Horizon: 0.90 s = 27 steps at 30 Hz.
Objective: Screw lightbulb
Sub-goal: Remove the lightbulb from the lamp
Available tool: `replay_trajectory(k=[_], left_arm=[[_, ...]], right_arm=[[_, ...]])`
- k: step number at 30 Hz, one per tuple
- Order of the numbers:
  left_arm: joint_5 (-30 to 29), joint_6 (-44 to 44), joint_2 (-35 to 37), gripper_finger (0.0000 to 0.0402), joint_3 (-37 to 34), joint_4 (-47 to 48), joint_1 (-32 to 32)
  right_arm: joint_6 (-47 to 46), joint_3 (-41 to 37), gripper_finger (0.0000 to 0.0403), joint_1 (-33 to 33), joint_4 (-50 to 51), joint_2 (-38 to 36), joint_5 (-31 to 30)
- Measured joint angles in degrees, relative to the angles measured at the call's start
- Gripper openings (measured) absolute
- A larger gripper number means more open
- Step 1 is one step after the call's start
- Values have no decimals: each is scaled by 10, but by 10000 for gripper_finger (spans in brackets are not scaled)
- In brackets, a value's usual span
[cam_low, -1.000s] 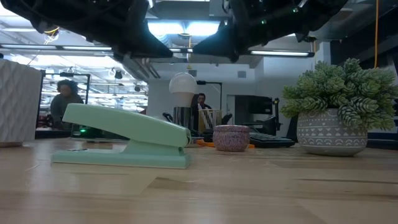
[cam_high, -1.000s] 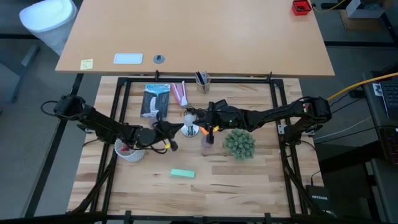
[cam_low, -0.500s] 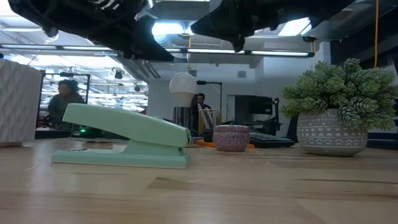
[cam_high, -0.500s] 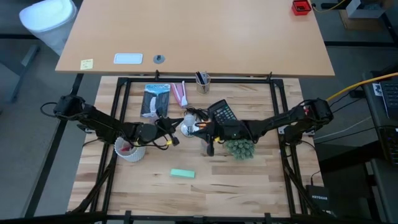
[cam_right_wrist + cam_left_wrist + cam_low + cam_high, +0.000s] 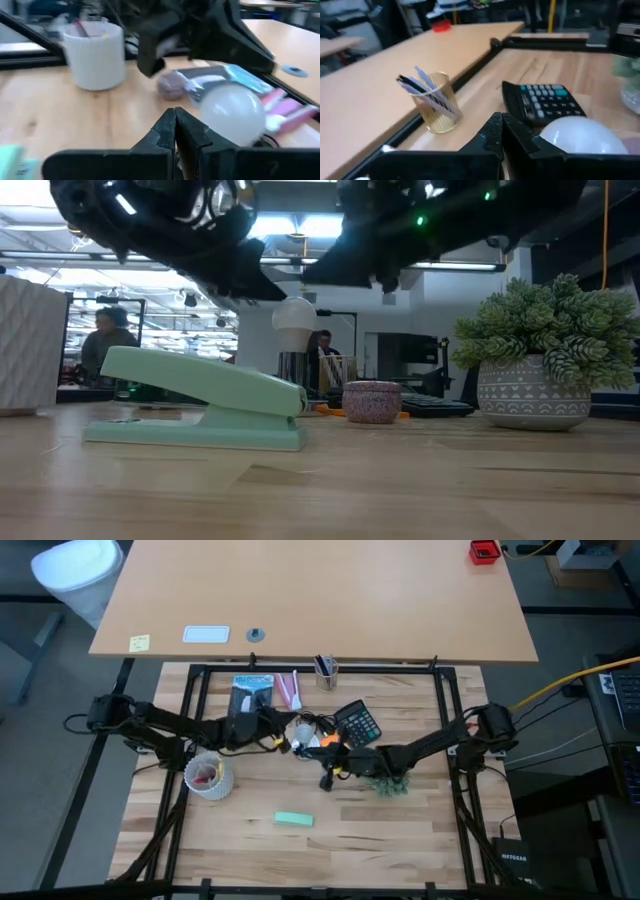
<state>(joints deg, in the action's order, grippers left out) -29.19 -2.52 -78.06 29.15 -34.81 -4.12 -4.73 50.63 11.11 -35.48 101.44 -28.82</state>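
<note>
The frosted-white lightbulb (image 5: 294, 316) stands upright, base down, in a shiny metal holder (image 5: 293, 367) near the table's middle (image 5: 302, 730). My left gripper (image 5: 284, 742) hangs shut just left of the bulb; in its wrist view the shut fingers (image 5: 501, 125) point past the bulb (image 5: 581, 138). My right gripper (image 5: 325, 780) hangs shut on the bulb's near side, above the table, with the bulb (image 5: 233, 113) beyond its fingertips (image 5: 175, 119). Neither gripper holds anything.
A black calculator (image 5: 358, 722) and a pencil cup (image 5: 326, 670) lie beyond the bulb. A potted plant (image 5: 386, 780) sits under the right arm. A white cup (image 5: 208, 776) stands at the left, a mint stapler (image 5: 293, 819) near the front, and a pink tin (image 5: 371, 401) beside the bulb.
My left gripper has swung toward the table's far edge and now hangs beside the bulb. My right gripper has swung from the bulb toward the near edge and sunk a little. Both stay shut. The bulb has kept its place.
</note>
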Motion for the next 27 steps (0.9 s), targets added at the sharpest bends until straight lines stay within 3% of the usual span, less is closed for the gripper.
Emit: replay_trajectory(k=[4,6,27], left_arm=[[90,20,0,0,0,30,-27],[110,28,0,0,0,47,-33],[95,73,1,0,0,86,9]], right_arm=[[-26,0,12,-1,-7,20,-86],[-31,0,12,-7,-8,23,-91],[-43,0,12,-51,7,23,-61]])
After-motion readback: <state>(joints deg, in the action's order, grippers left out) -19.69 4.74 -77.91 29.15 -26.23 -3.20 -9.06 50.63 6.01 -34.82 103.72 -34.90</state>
